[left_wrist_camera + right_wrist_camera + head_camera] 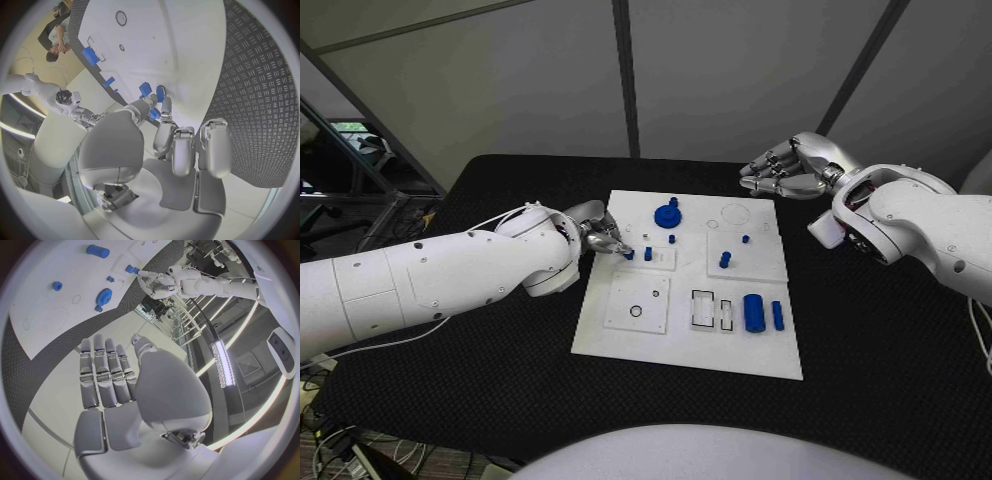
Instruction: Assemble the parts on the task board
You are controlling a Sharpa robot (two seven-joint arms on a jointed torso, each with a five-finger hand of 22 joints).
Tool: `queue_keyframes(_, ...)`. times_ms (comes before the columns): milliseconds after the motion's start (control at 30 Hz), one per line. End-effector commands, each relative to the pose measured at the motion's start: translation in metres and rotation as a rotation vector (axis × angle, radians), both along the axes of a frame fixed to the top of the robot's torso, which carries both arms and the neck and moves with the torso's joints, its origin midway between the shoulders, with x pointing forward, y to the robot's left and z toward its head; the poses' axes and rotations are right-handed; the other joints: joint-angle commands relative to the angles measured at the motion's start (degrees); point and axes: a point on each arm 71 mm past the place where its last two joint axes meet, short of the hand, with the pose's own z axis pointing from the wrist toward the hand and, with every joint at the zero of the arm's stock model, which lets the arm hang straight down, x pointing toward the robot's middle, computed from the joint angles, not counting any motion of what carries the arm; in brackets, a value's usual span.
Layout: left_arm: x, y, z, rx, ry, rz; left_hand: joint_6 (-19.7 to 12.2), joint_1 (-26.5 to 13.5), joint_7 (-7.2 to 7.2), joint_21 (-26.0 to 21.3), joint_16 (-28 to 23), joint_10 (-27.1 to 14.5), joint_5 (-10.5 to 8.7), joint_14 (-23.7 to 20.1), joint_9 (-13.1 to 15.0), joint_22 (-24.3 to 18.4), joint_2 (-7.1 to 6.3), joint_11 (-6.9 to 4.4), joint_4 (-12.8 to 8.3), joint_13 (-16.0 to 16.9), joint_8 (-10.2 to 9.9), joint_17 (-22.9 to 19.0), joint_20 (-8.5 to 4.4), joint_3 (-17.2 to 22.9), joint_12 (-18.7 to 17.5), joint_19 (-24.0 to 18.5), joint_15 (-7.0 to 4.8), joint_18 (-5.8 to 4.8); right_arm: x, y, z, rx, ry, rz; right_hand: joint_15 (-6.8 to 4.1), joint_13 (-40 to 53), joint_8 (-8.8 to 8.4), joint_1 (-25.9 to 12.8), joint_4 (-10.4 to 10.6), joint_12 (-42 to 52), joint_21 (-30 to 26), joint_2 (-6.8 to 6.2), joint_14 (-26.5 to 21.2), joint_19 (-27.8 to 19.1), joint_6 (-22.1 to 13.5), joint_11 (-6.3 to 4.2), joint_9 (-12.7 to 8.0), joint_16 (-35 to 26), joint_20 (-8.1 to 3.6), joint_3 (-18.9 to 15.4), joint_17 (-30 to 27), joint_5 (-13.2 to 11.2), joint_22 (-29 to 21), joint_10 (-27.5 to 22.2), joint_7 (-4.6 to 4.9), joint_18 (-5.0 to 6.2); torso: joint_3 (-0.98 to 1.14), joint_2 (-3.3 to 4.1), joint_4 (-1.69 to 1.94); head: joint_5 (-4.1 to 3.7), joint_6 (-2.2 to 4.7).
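Nearest, the task board [689,350] lies on the black table [473,400], a blue cylinder [754,313] near its front right. Midway along its left edge, the left hand [596,233] pinches a small blue part [629,255]. Farther right, the right hand [788,170] hovers beyond the board's far corner, fingers curled, holding nothing.

Even, bright light (fisheye-warped edges)
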Motion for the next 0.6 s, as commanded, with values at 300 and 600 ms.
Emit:
queue_keyframes(300,0.0042,-0.0023,0.0010,0.029,-0.013,-0.003,0.86,1.95,-0.41,0.13,0.14,0.34,0.19,5.83,8.86,11.32,1.70,0.06,0.01,-0.04,0.17,15.06,-0.37,0.34,0.28,3.51,-0.14,-1.68,0.0000,0.0010,0.0017,0.003,-0.009,0.006,-0.06,-0.06,0.02,-0.18,-0.09,0.09,-0.27,0.28,-0.31,0.33,-0.35,0.02,0.03,-0.13,0.12,0.17,-0.08,0.23,-0.08,-0.50,0.04,0.33,-0.02,-0.02,0.01,-0.11,0.02)
queue_keyframes(600,0.0044,-0.0027,0.0007,0.041,-0.007,-0.012,0.86,1.96,-0.40,0.18,0.14,0.32,0.19,5.83,8.86,11.35,1.72,0.07,0.00,-0.10,0.18,15.06,-0.37,0.36,0.25,3.52,-0.14,-1.69,0.0000,0.0011,0.0016,0.002,-0.008,0.006,-0.06,-0.06,0.02,-0.18,-0.09,0.09,-0.27,0.28,-0.31,0.33,-0.35,0.02,0.03,-0.13,0.12,0.17,-0.08,0.23,-0.08,-0.50,0.04,0.33,-0.04,0.03,0.00,-0.11,0.00)
